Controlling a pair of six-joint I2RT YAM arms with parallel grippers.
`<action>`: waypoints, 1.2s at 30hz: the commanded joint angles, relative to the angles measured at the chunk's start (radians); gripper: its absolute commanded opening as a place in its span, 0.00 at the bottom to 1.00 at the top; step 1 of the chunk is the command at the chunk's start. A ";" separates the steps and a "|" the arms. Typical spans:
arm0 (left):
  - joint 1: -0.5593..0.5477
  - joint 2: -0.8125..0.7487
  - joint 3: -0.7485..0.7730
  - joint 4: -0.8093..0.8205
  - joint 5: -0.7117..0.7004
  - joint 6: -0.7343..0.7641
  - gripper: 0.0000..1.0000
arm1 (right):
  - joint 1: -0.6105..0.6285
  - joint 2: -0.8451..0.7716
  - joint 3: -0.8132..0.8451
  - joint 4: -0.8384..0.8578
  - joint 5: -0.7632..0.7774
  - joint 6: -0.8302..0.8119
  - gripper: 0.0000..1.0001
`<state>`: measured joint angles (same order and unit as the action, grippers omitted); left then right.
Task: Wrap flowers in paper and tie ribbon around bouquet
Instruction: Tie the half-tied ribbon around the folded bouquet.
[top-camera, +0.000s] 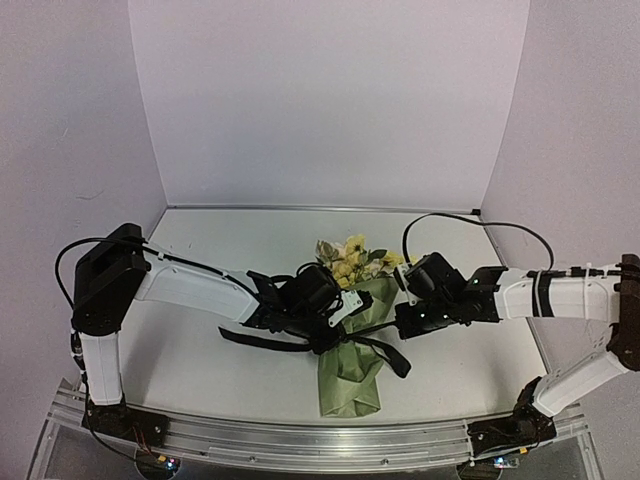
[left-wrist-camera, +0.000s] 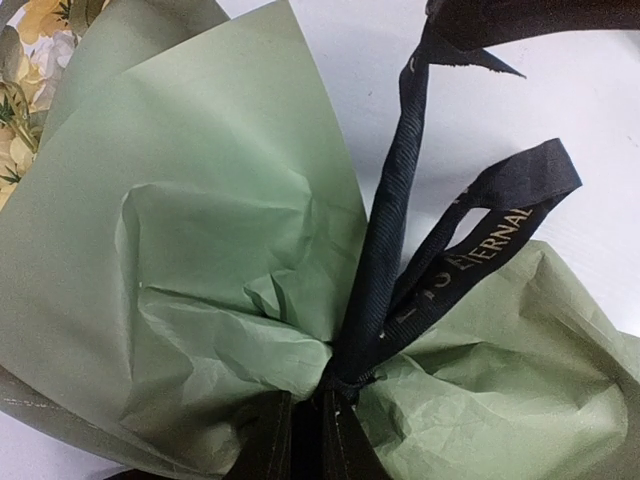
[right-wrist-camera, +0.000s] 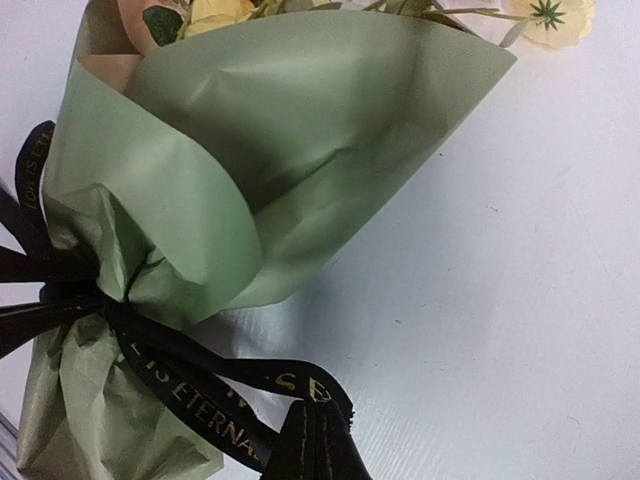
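The bouquet lies mid-table, its flowers (top-camera: 348, 260) pointing away and the olive-green paper (top-camera: 350, 385) flaring out toward the near edge. A black ribbon (top-camera: 250, 340) with pale lettering cinches the paper's waist, with tails trailing left and right. My left gripper (top-camera: 330, 333) comes in from the left. In the left wrist view my left gripper (left-wrist-camera: 307, 398) is shut on the ribbon (left-wrist-camera: 395, 240) right at the cinched waist, among crumpled paper (left-wrist-camera: 200, 250). My right gripper (right-wrist-camera: 316, 405) is shut on a ribbon (right-wrist-camera: 190, 385) loop held above the table beside the paper (right-wrist-camera: 300, 150).
White walls (top-camera: 330, 100) close off the back and both sides of the table. An aluminium rail (top-camera: 300, 440) runs along the near edge between the arm bases. A black cable (top-camera: 470, 220) loops above the right arm.
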<state>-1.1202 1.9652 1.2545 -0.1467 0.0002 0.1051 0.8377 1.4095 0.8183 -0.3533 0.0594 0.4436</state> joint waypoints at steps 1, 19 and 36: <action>0.005 0.019 -0.028 -0.072 -0.016 0.011 0.12 | -0.043 -0.057 -0.026 -0.038 0.103 -0.014 0.00; 0.005 0.015 -0.041 -0.064 -0.010 0.007 0.13 | -0.168 -0.042 -0.012 -0.071 0.043 -0.021 0.00; 0.005 0.020 -0.015 -0.065 0.032 -0.009 0.13 | 0.133 -0.182 -0.214 0.004 0.096 0.021 0.42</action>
<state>-1.1194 1.9652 1.2469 -0.1387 0.0082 0.1046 0.9009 1.2304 0.6793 -0.4365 0.0680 0.4375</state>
